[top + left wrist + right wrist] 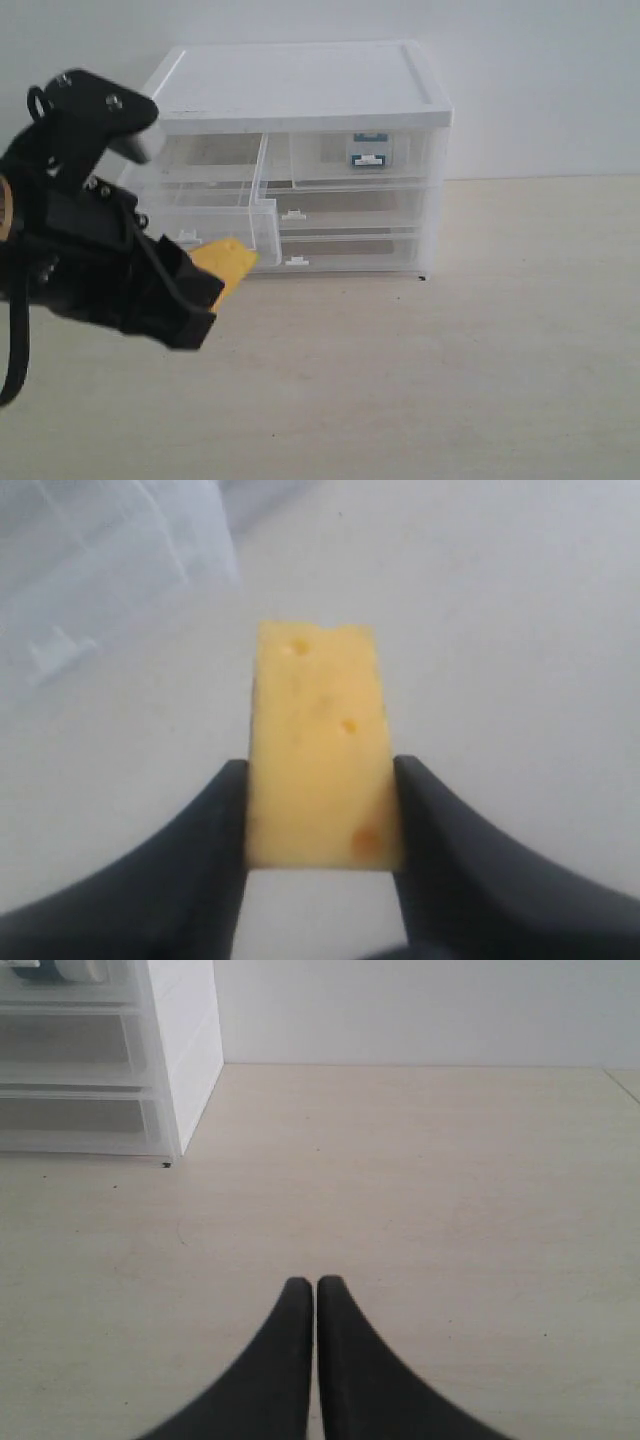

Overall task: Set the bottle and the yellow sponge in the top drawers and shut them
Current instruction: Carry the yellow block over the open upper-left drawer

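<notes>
My left gripper (pixel 320 768) is shut on the yellow sponge (pixel 316 750), which sticks out past its black fingertips. In the exterior view the sponge (pixel 226 260) hangs low, just in front of the pulled-out left top drawer (pixel 262 215), below that drawer's rim. The right top drawer (pixel 362 158) is pushed in, and the bottle (pixel 367 152) shows through its translucent front as a white shape with a blue-teal label. Off to the cabinet's right, my right gripper (pixel 316 1283) hangs shut and empty over the bare table; the exterior view does not show it.
The white cabinet (pixel 300 85) stands at the back against a pale wall. Its two full-width lower drawers (pixel 350 215) are pushed in. Light wooden tabletop (pixel 450 360) stretches in front and to the right. The left arm's black body fills the exterior view's middle left.
</notes>
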Motion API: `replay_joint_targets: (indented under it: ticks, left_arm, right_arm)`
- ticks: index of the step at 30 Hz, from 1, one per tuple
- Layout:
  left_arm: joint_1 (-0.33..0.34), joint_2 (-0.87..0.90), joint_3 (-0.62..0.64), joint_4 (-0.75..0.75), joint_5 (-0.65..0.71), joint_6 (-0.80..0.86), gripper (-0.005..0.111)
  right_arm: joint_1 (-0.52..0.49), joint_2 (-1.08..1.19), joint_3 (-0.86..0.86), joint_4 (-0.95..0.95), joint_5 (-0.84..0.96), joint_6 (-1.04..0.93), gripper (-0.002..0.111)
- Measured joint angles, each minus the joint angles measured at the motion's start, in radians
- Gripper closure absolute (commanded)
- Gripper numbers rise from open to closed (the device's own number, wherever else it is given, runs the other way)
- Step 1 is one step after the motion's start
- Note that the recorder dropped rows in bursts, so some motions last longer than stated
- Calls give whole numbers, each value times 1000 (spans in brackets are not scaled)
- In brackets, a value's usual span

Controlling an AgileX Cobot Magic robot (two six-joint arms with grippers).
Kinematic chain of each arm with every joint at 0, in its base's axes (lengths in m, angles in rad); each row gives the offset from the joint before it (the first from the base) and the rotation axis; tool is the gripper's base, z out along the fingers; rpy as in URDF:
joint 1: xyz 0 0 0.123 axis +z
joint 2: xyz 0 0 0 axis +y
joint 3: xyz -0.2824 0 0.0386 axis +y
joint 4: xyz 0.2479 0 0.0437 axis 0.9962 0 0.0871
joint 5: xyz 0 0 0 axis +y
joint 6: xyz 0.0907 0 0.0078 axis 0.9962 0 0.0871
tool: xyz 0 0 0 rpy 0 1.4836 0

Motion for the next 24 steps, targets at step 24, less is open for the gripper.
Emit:
replay_joint_targets:
  ticks: [24]
  left_arm:
    - [147, 315, -360, 349, 65, -323, 103]
  right_arm:
    - [0, 0, 0, 0, 0, 0, 108]
